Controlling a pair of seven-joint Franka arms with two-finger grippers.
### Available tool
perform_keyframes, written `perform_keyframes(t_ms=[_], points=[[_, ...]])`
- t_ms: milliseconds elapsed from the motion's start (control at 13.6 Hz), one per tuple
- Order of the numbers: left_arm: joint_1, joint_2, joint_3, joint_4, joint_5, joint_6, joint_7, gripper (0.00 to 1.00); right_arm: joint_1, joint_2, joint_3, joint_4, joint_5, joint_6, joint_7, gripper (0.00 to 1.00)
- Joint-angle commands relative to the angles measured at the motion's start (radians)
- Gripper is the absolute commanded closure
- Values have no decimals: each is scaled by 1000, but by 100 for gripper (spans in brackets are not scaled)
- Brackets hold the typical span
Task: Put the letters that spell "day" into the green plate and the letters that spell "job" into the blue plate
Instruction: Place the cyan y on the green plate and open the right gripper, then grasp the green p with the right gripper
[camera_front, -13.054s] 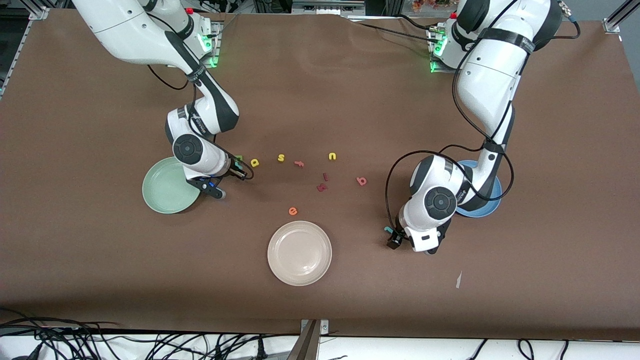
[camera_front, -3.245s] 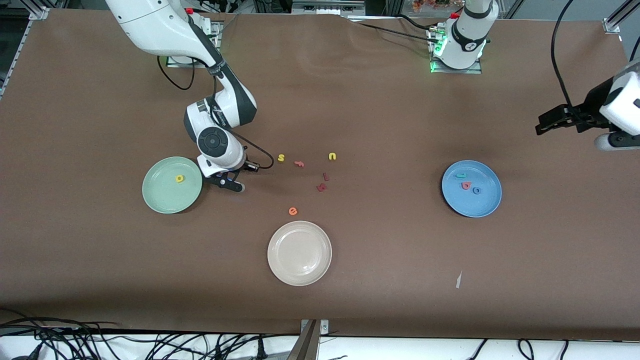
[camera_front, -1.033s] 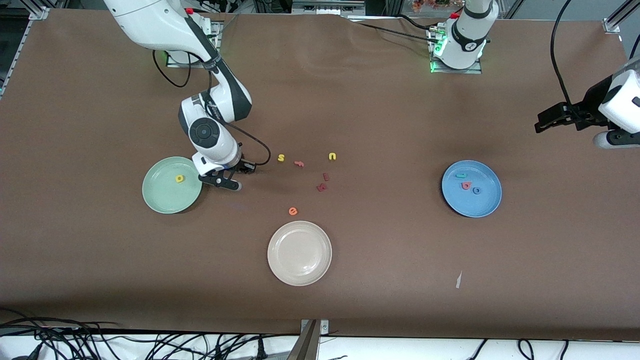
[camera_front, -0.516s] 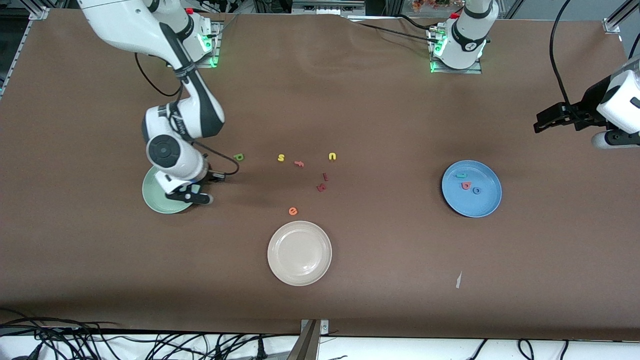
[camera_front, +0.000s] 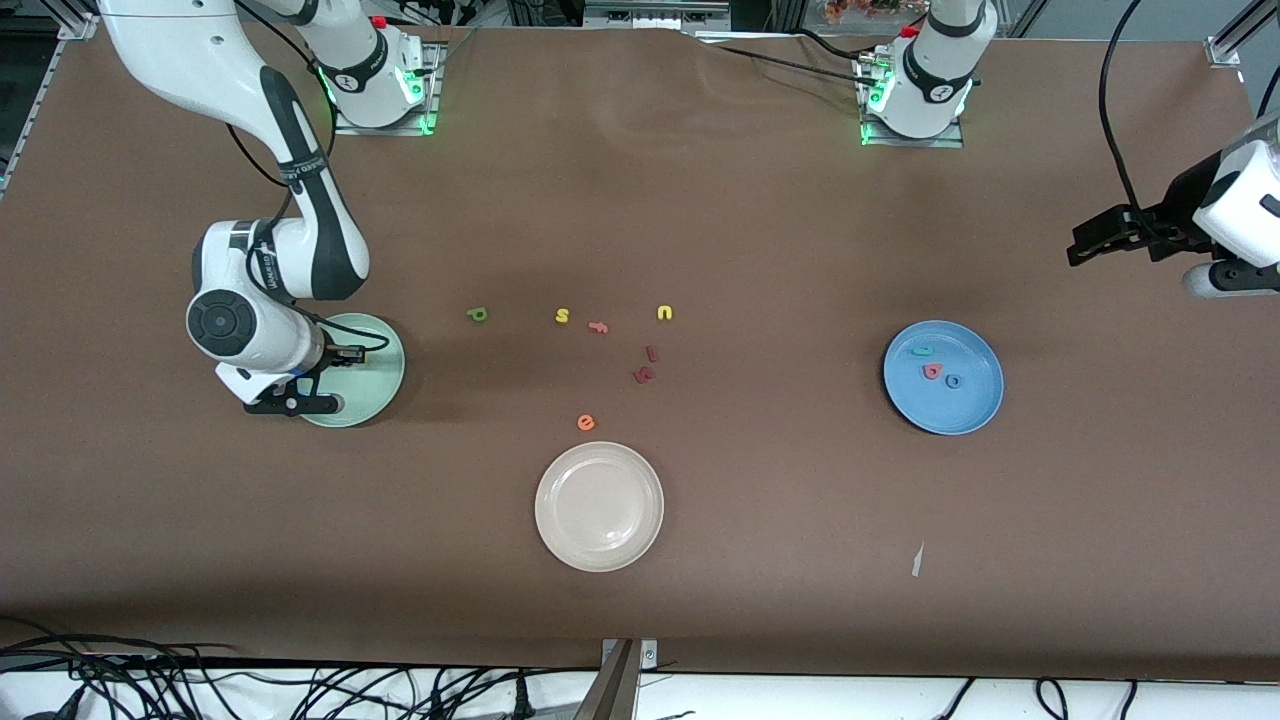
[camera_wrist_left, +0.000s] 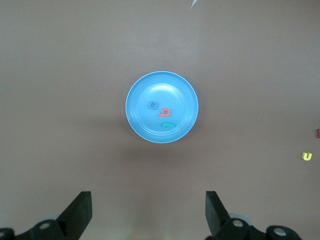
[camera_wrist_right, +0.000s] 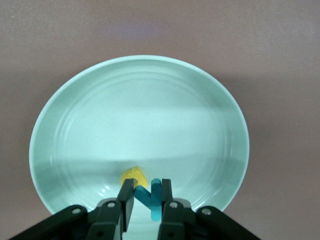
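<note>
front: right gripper (camera_front: 300, 400) over round mint-green plate (camera_front: 385, 365); olive foam "d" (camera_front: 477, 315) on table nr yellow "s" (camera_front: 562, 316)
L wrist: left gripper (camera_wrist_left: 149, 212) fingers spread, waits above round blue plate (camera_wrist_left: 187, 92) w/ "j" (camera_wrist_left: 168, 125), "o" (camera_wrist_left: 153, 105), "b" (camera_wrist_left: 165, 112)
R wrist: fingers (camera_wrist_right: 126, 192) pinch teal foam "y" (camera_wrist_right: 151, 199), yellow "a" (camera_wrist_right: 134, 175) beside, in plate

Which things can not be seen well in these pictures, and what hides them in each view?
- Front view: much of the green plate and the letters in it, hidden by the right arm.
- Right wrist view: the yellow "a" and teal "y", partly covered by the right gripper fingers; release of the "y" unclear.
- Left wrist view: the left gripper, open, cut off by the picture's edge.
- Front view: letters in the blue plate, too small to read.
</note>
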Motion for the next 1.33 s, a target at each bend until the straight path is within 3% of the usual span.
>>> perform_keyframes(t_ms=[0, 221, 738, 1254], points=[[-1, 1, 0, 6, -14, -2, 3, 0, 10, -43, 3, -33, 44, -15, 25, 40], [-3, 1, 0, 6, -14, -2, 3, 0, 11, -47, 56, -38, 60, -15, 191, 32], [-3, 1, 0, 6, -13, -4, 3, 0, 11, -109, 227, -207, 109, 182, 724, 32], [-4, 2, 0, 6, -13, -2, 3, 0, 11, -113, 328, -268, 109, 298, 1114, 32]])
